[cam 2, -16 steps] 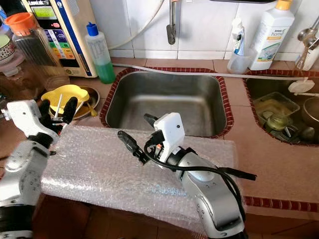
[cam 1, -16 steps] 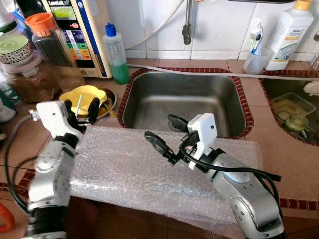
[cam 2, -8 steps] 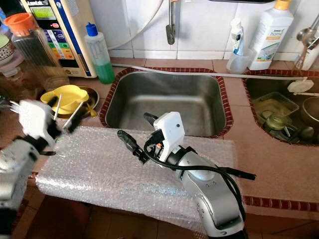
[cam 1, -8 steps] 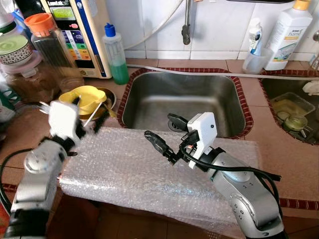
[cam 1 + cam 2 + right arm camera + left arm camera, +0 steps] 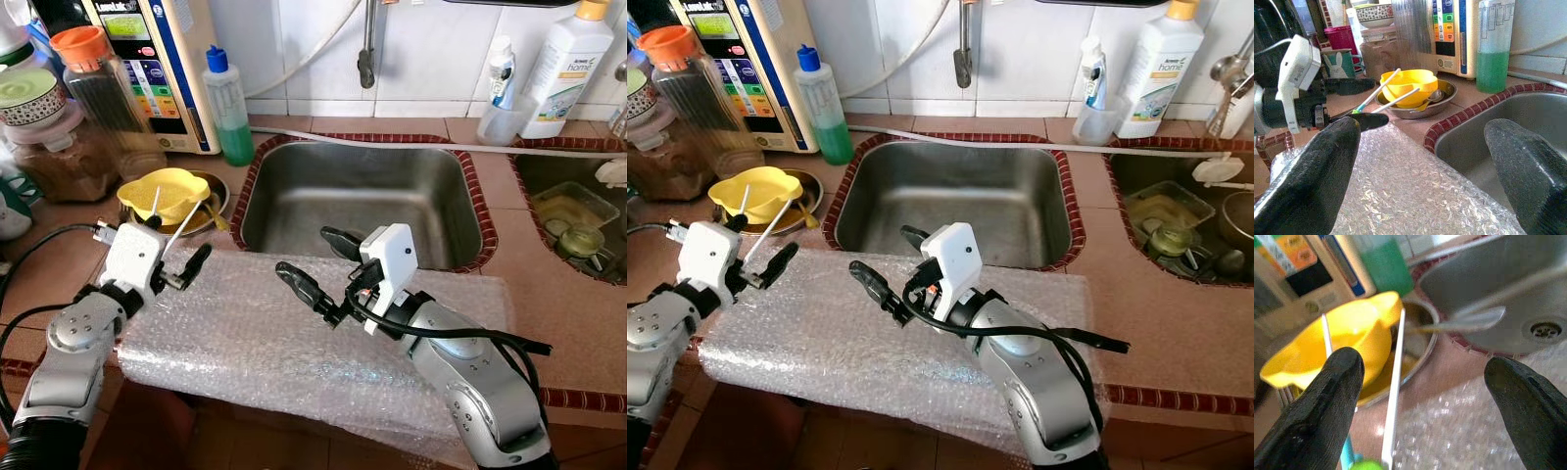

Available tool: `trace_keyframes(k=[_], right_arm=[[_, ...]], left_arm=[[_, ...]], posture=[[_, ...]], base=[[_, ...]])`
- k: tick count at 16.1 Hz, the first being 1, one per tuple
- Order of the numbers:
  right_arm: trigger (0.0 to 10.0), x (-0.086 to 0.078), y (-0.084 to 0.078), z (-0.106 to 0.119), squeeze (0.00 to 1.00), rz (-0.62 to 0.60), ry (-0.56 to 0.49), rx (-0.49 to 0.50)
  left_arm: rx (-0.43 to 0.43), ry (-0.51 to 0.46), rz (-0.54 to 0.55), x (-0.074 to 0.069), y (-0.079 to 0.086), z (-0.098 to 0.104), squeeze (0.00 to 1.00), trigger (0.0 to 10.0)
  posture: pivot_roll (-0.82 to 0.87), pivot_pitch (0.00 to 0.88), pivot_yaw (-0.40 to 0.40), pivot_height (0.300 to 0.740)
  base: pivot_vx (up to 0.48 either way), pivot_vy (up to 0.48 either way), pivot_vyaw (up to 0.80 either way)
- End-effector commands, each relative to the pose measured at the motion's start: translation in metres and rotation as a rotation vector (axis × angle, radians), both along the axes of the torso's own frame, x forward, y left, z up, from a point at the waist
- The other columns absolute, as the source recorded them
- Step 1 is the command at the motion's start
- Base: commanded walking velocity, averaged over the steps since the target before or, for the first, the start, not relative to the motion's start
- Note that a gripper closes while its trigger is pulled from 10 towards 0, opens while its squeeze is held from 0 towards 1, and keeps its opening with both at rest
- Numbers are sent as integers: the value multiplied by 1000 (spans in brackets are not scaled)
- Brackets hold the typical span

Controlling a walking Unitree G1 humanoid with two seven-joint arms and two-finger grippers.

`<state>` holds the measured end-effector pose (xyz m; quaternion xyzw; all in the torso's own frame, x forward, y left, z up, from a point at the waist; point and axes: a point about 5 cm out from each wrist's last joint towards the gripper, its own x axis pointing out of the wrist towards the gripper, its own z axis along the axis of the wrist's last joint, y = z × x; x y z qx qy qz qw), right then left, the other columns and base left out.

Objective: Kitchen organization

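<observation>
Both tools (image 5: 168, 258) (image 5: 313, 262) gape over crinkly bubble wrap (image 5: 245, 333).

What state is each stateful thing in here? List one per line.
Stainless steel sink: empty, dry-looking.
Green liquid soap bottle: upright, blue cap on.
Yellow plastic bowl: resting in the metal bowl.
Left gripper: open, empty.
Right gripper: open, empty.
Bubble wrap sheet: spread flat.

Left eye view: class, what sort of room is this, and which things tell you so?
A home kitchen, most likely: a steel sink set in a tiled counter, a bottle of green dish soap, and a yellow bowl with utensils beside it.
</observation>
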<state>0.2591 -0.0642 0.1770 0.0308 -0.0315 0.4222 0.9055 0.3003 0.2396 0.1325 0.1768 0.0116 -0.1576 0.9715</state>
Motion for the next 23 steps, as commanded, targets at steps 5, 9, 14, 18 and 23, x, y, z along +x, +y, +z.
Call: trace_keyframes(k=[5,9,14,18,23], right_arm=[[10000,-3,4,2,0,14,-18,2],[10000,-4,5,2,0,17,-16,1],[10000,-6,6,2,0,23,-11,3],[10000,-6,6,2,0,24,-12,6],[10000,-6,5,2,0,20,-15,0]], left_arm=[[27,64,38,4,17,-5,0,10000],[-94,69,131,7,27,-6,0,10000],[-158,29,275,9,48,-1,0,10000],[-204,90,316,6,56,-10,0,10000],[-254,128,330,11,53,-16,0,9294]], posture=[[-185,122,91,740],[-184,129,90,740],[-181,134,92,740],[-182,134,93,740],[-196,135,90,740]], base=[[0,0,0],[0,0,0],[0,0,0],[0,0,0],[0,0,0]])
